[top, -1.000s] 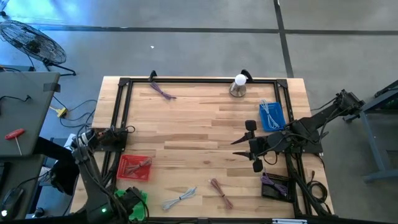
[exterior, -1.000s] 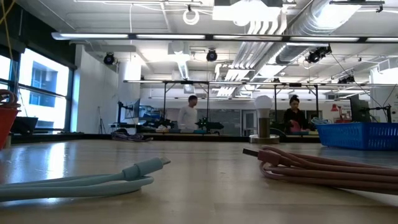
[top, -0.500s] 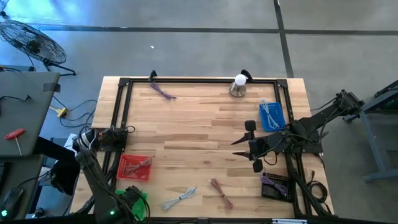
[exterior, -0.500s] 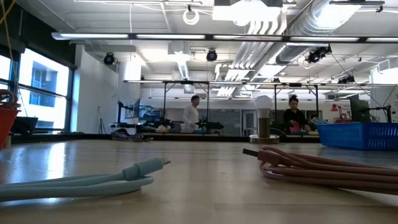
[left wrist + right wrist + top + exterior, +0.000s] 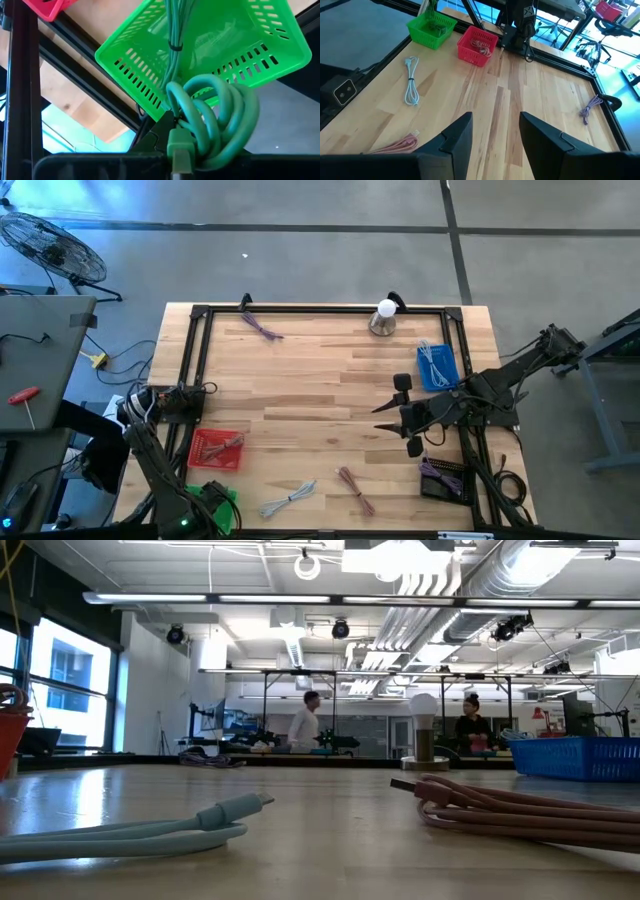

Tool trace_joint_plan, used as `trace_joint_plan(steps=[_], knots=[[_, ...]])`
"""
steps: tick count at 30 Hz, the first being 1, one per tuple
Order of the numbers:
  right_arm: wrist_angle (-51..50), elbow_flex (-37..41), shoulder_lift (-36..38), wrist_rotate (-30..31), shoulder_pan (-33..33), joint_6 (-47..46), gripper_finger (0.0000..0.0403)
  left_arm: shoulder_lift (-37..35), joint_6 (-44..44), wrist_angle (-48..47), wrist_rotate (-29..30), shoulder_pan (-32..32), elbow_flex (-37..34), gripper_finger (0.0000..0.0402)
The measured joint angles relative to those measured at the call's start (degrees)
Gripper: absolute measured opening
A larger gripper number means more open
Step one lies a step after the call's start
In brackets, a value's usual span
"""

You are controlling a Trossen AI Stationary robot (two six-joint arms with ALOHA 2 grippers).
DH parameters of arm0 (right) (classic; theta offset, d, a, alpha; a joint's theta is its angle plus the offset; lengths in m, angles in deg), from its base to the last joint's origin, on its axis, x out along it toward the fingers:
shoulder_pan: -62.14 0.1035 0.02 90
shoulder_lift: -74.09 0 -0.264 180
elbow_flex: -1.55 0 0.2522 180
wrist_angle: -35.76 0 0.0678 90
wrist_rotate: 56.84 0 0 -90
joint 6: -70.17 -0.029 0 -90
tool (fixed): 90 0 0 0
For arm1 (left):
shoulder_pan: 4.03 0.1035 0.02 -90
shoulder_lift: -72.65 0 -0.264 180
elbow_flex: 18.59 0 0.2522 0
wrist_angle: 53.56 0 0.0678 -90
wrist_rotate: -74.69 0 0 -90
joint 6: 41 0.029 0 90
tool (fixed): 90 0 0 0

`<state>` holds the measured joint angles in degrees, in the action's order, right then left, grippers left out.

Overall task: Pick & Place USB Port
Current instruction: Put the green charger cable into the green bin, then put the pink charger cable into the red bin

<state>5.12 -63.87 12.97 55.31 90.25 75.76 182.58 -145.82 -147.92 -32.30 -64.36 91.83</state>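
Note:
My left gripper (image 5: 207,510) is at the table's near left corner, at the green basket (image 5: 200,55). A coiled green USB cable (image 5: 212,120) sits right in front of it, with its tied straight part (image 5: 172,30) reaching into the basket and its plug (image 5: 179,149) by the gripper. The fingers are mostly hidden behind the coil. My right gripper (image 5: 407,415) is open and empty above the right part of the table (image 5: 495,135). On the wood lie a pale blue cable (image 5: 288,498), a pink cable (image 5: 355,490) and a purple cable (image 5: 262,327). My left gripper is shut on the green cable at its looped end (image 5: 200,145), beside the plug. The coil itself hides the fingers, so the kind of hold does not show. The loops bulge out next to the gripper and the tied part runs on over the green basket.
A black frame (image 5: 195,360) rims the table. A red basket (image 5: 215,448) holds a cable, a blue basket (image 5: 437,367) a white cable, a dark basket (image 5: 443,477) a purple one. A light bulb on a base (image 5: 384,315) stands at the far edge. People move in the room behind.
My left arm has swung a little toward the table's right at the near left corner. The right arm and the cables on the table have kept still. A person in the room behind has walked about.

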Motion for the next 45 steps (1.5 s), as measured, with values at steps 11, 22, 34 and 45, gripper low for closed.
trace_joint_plan(steps=[11, 22, 34, 45], knots=[[-0.8, 0.0, 0.0, 0.0, 0.0, -0.6, 0.0153, -0.5, 7.7, -0.1, -3.2, 3.4, 0.0, 0.0023], [-2.7, 0.0, 0.0, 0.0, 0.0, -2.9, 0.0153, -0.5, 8.4, -0.5, 1.4, 4.5, 0.0, 0.0024], [-3.5, 0.0, 0.0, 0.0, 0.0, -4.2, 0.0153, -0.5, 7.5, -2.3, 1.6, 4.5, 0.0, 0.012], [-3.5, 0.0, 0.0, 0.4, 0.0, -4.1, 0.0153, -0.9, 10.6, -5.7, 1.1, 4.5, 0.0, 0.0176]])
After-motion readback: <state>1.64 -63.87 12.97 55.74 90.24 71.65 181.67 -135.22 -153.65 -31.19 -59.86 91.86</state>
